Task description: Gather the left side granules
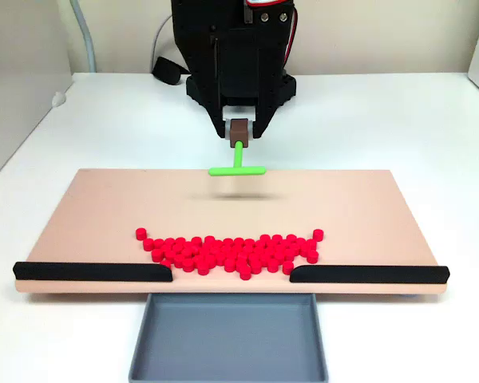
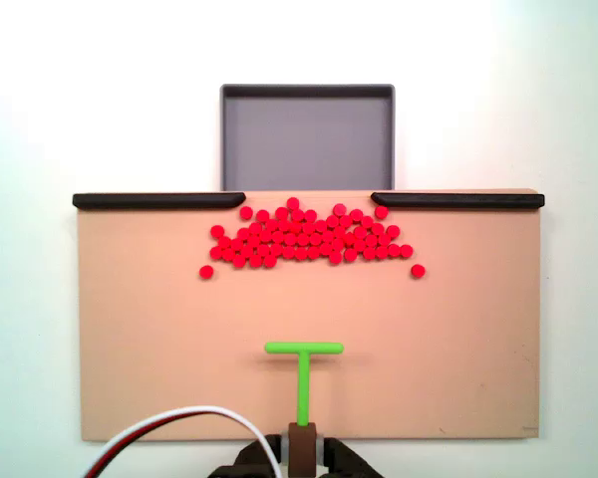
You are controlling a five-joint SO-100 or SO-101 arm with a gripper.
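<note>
Above the tan board (image 1: 104, 207), gripper (image 1: 239, 132) clenched on green T-shaped tool (image 1: 237, 167), poised well apart from red granules (image 1: 231, 251) heaped beside grey tray (image 2: 307, 139).

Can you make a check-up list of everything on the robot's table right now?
Surface: tan board on a white table, with black rails on the front edge left and right of a gap.
Job's things: red granules bunched in front of the gap; grey tray beyond it looks empty.
Clutter: nothing seen.
Grippers: gripper shut on the green T-shaped tool, apart from the granules.
Cables: white and red wires beside the arm.
Surroundings: pale walls.
</note>
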